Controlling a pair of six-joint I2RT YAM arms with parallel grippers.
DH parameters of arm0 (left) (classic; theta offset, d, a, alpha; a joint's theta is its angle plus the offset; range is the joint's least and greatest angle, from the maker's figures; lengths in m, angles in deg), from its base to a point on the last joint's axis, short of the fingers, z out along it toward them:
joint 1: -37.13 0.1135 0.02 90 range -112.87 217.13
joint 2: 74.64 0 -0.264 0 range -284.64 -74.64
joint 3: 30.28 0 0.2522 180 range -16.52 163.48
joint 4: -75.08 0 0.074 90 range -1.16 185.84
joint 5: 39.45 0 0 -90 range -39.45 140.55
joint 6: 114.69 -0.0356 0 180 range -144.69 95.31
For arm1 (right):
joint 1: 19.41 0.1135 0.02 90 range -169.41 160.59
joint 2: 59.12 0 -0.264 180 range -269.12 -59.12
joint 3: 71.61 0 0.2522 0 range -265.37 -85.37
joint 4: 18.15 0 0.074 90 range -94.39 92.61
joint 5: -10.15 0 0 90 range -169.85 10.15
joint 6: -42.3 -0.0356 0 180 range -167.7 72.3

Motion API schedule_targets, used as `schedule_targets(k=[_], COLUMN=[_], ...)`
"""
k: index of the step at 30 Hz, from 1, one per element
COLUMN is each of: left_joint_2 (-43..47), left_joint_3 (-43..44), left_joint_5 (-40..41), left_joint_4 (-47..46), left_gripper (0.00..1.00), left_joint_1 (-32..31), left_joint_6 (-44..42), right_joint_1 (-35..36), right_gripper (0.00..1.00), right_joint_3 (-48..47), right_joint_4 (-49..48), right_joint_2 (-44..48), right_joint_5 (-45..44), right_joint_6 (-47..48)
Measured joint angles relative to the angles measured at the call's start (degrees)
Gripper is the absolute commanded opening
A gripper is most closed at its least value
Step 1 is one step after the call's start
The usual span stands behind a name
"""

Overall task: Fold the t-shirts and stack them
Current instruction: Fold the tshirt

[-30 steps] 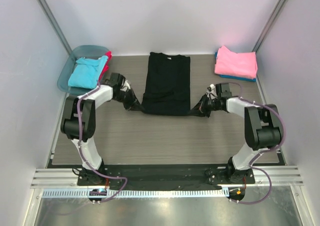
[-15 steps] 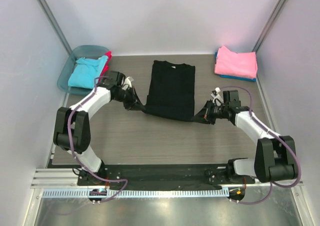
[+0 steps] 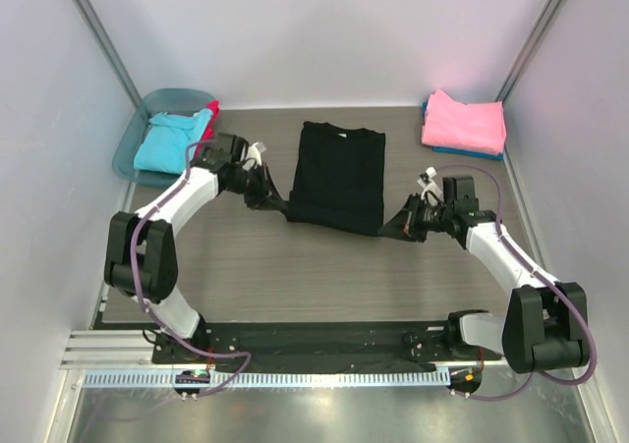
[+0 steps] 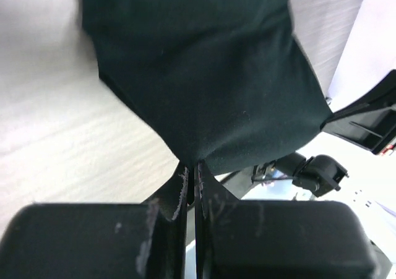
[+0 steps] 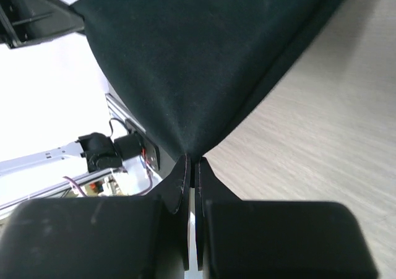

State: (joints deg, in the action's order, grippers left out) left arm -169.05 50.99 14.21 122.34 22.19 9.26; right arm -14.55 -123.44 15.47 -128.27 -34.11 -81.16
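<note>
1. Now the black t-shirt (image 3: 339,173) is laid mid-table (image 3: 295,276), with its near corners raised.
2. The near-left corner is pinched tight by the left gripper (image 3: 276,200).
3. The near-right corner is pinched tight by the right gripper (image 3: 395,229).
4. The pink t-shirt (image 3: 464,121) is kept folded at far right.

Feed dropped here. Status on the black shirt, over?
Left gripper, right gripper shut on near corners of black shirt. Shirt narrow, mostly flat on table. Nothing blocking.
</note>
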Motion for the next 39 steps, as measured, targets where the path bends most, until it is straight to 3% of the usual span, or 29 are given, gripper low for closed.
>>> schedule_targets(k=[6,15,27,39], left_joint_2=[-5.31,-19.17,-37.16,-48.96], left_joint_3=[12.20,31.76,51.76,70.73], left_joint_5=[1.01,2.45,4.26,4.90], left_joint_4=[0.13,-0.85,-1.70,-5.44], left_gripper=[0.00,0.00,0.00,0.01], left_joint_1=[0.17,0.59,0.52,0.44], left_joint_6=[-2.05,-5.14,-11.28,-14.58], right_joint_1=[-2.12,-4.98,-6.78,-7.54], right_gripper=[0.01,0.01,0.01,0.01], right_joint_3=[-9.33,-22.93,-39.26,-50.25], right_joint_4=[-2.12,-10.82,-14.34,-16.65], right_joint_2=[-4.44,-20.22,-41.40,-49.18], right_joint_5=[-0.02,-0.13,-0.81,-1.09], right_joint_6=[0.15,-0.94,-0.87,-0.92])
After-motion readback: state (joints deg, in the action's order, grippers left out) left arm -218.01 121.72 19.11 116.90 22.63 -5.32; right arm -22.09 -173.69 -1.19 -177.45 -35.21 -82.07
